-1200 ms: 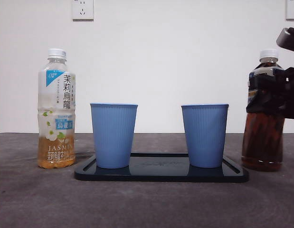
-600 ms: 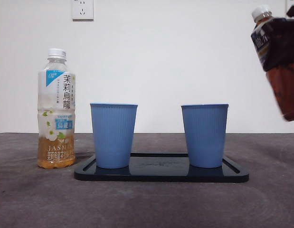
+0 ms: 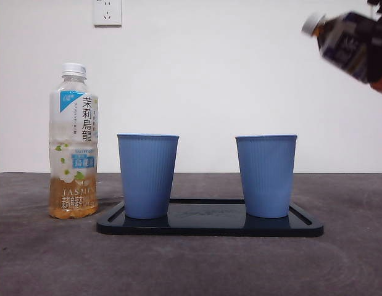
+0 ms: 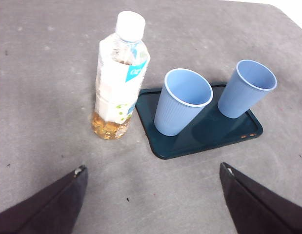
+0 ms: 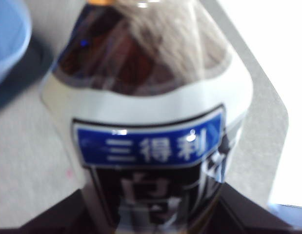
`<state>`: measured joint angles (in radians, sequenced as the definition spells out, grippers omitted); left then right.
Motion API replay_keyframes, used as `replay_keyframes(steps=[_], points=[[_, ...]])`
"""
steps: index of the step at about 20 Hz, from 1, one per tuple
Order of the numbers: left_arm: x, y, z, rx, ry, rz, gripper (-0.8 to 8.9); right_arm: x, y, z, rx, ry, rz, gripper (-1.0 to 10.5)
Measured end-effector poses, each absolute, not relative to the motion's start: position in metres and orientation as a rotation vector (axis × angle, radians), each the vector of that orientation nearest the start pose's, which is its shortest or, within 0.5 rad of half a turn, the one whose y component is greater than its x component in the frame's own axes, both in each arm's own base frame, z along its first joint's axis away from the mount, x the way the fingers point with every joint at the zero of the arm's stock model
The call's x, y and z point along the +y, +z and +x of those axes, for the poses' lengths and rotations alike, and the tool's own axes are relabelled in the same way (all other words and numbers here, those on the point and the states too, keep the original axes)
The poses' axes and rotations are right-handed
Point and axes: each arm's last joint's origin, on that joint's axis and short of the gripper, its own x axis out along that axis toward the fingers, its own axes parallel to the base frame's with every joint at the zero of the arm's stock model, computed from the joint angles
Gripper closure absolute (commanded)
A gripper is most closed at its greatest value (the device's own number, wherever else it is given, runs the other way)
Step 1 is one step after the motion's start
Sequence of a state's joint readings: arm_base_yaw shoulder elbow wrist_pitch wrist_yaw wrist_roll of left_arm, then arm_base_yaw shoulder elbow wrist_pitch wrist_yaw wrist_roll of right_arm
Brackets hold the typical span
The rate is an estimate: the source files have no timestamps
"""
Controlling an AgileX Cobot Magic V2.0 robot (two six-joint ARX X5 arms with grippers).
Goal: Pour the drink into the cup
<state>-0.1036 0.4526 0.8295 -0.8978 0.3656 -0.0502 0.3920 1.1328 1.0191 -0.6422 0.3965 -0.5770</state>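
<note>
My right gripper [image 3: 381, 43] is shut on a dark tea bottle [image 3: 351, 43] with a white cap and holds it tilted in the air at the top right, cap toward the left, high above the table. The bottle fills the right wrist view [image 5: 151, 112]. Two blue cups stand on a dark tray [image 3: 209, 225]: the left cup [image 3: 147, 176] and the right cup [image 3: 266, 176]. A jasmine tea bottle [image 3: 73, 142] stands left of the tray. My left gripper [image 4: 151, 204] is open, above the table near the jasmine bottle [image 4: 119, 78] and the cups [image 4: 182, 100].
A white wall with power sockets [image 3: 107, 12] stands behind the grey table [image 3: 191, 265]. The tray [image 4: 209, 131] lies in the middle of the table.
The dark tea bottle has been lifted off the table at the right, raised to the top right corner and tilted with its cap toward the left. The cups and jasmine bottle have not moved.
</note>
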Motion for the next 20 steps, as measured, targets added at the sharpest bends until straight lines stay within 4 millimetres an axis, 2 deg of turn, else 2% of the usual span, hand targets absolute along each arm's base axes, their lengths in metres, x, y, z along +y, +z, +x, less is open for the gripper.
replay_keyframes(steps=[8,20], points=[[-0.019,0.317,0.068,0.538,-0.471,-0.11,3.77,0.107,0.284,0.226,0.771,0.176,-1.188,7.9],[-0.019,0.317,0.068,0.538,-0.471,-0.11,3.77,0.119,0.269,0.235,0.823,0.163,-1.43,7.9]])
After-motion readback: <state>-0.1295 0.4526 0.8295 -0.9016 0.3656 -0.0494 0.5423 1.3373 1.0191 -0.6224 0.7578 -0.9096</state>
